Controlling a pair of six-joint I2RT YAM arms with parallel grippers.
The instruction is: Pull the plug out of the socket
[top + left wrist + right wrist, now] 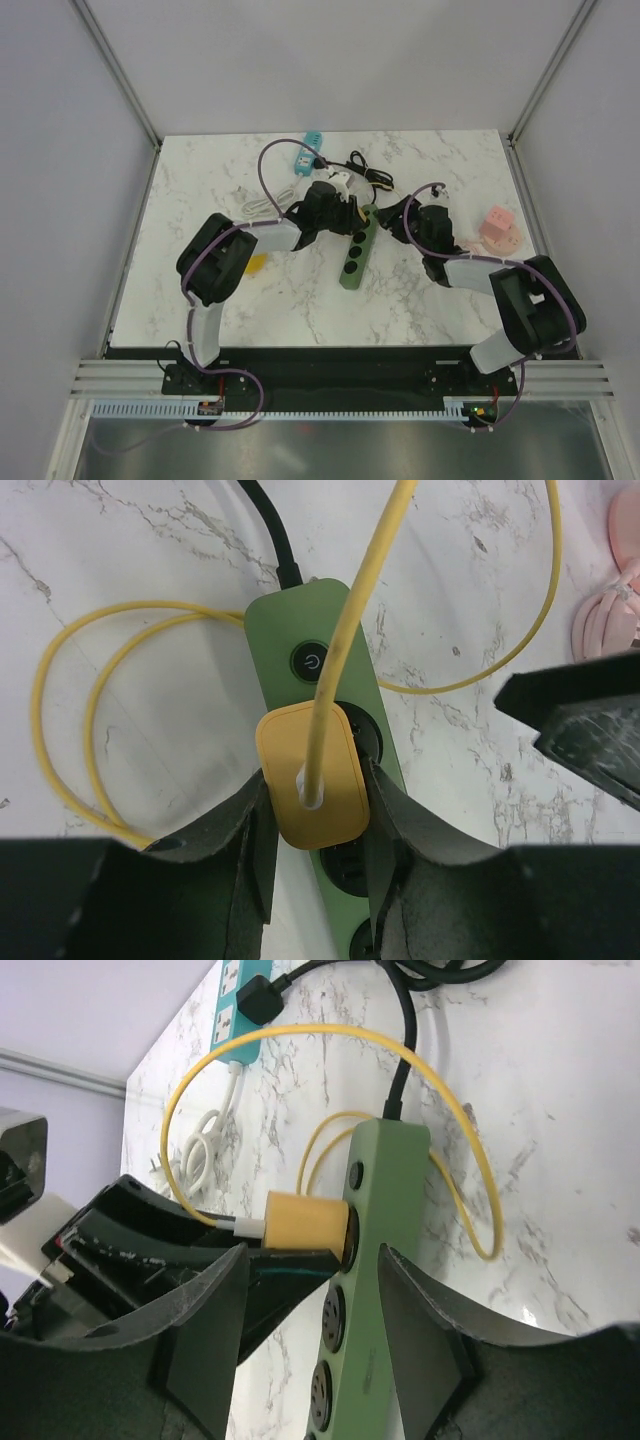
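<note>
While the green power strip (356,255) lies diagonally mid-table (200,180), a teal power strip (306,150) sits beyond it to the left, with a coiled white cable (258,207) also left of the green strip. Left gripper (318,815) meets the green strip from its left side. Its fingers (240,830) press both flanks of the yellow plug (308,770), so it is clamped on the plug. Plug sits in the strip's first socket, just beside the round power button (312,663), with its face flush to the strip, not pulled out. Yellow cable (90,710) leaves the plug's top and loops on the marble on both sides of the strip. Right gripper (320,1295) is at the strip's right side, jaws spread wide and not yet around strip or plug. One finger (420,1310) is just beside the strip's edge; contact unclear. Well right of the strip: a pink object (497,228).
</note>
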